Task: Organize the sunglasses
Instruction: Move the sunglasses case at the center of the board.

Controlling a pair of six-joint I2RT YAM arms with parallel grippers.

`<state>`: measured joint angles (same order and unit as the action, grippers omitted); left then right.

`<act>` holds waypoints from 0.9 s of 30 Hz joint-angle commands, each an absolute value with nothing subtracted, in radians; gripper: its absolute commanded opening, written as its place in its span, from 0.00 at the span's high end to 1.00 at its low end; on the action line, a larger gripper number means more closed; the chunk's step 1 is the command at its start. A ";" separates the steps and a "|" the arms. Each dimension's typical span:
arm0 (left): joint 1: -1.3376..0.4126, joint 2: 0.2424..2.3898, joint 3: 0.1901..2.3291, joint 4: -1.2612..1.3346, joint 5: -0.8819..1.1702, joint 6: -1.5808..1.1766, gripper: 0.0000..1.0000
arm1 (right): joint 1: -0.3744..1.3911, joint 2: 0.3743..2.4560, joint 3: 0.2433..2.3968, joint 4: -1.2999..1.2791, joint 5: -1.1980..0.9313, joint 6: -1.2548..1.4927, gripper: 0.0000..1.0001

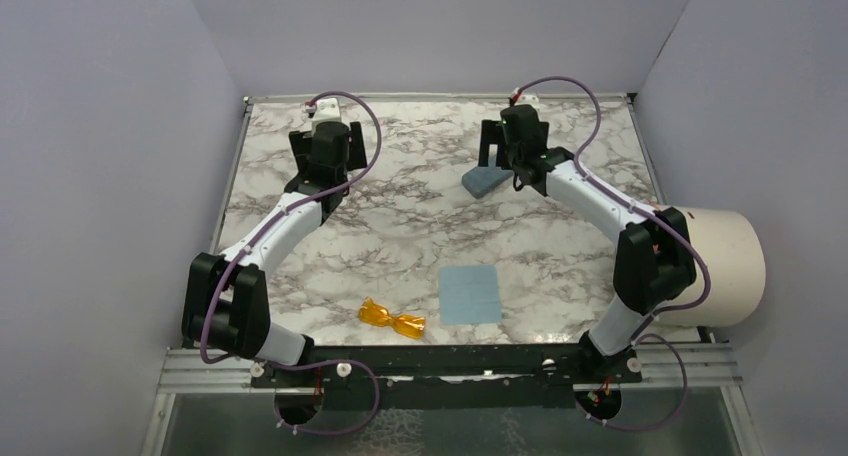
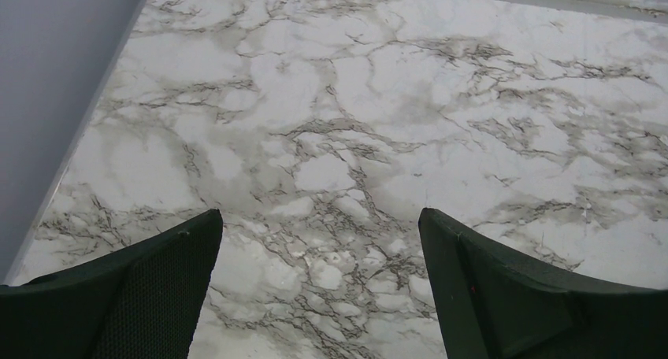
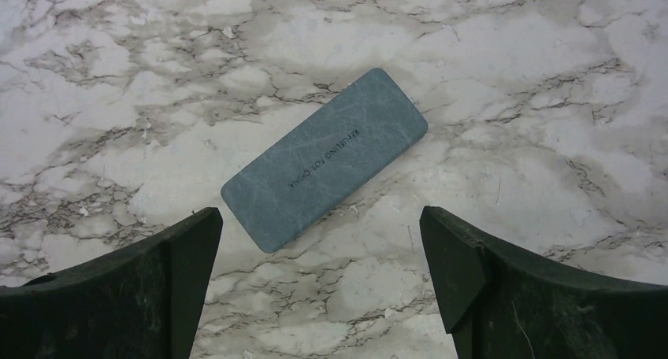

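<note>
The folded orange-amber sunglasses (image 1: 392, 318) lie on the marble table near its front edge, far from both arms. The blue-grey case (image 1: 486, 182) lies closed at the back right. In the right wrist view the case (image 3: 324, 160) lies flat and diagonal, just ahead of the fingers. My right gripper (image 1: 497, 148) is open and empty, hovering over the case (image 3: 319, 217). My left gripper (image 1: 320, 148) is open and empty above bare marble at the back left (image 2: 319, 217).
A flat light blue square cloth (image 1: 470, 295) lies right of the sunglasses. A cream cylinder (image 1: 725, 266) stands off the table's right edge. Grey walls close the left, back and right sides. A metal rail (image 1: 450, 361) runs along the front edge.
</note>
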<state>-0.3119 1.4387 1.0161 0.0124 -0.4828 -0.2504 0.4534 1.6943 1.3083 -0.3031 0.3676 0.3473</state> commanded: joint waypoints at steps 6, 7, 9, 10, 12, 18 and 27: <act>-0.303 1.407 1.012 0.112 -0.524 -0.318 0.01 | 0.456 1.615 1.273 -0.161 0.284 0.295 0.00; -0.302 1.409 1.024 0.116 -0.509 -0.326 0.01 | 0.456 1.628 1.292 -0.197 0.302 0.320 0.00; -0.302 1.425 1.065 0.091 -0.471 -0.309 0.01 | 0.456 1.681 1.363 -0.282 0.290 0.337 0.00; -0.301 1.437 1.088 0.075 -0.449 -0.297 0.01 | 0.456 1.713 1.406 -0.340 0.289 0.354 0.00; -0.301 1.456 1.123 0.055 -0.413 -0.261 0.01 | 0.456 1.767 1.492 -0.445 0.316 0.401 0.00; -0.311 1.431 1.060 0.150 -0.396 -0.180 0.01 | 0.456 1.744 1.435 -0.369 0.360 0.392 0.00; -0.295 1.456 1.044 0.177 -0.288 -0.278 0.01 | 0.456 1.748 1.460 -0.398 0.335 0.374 0.02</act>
<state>-0.3016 1.4521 1.0386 0.1230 -0.3653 -0.2543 0.4534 1.7599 1.4353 -0.3618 0.3244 0.3733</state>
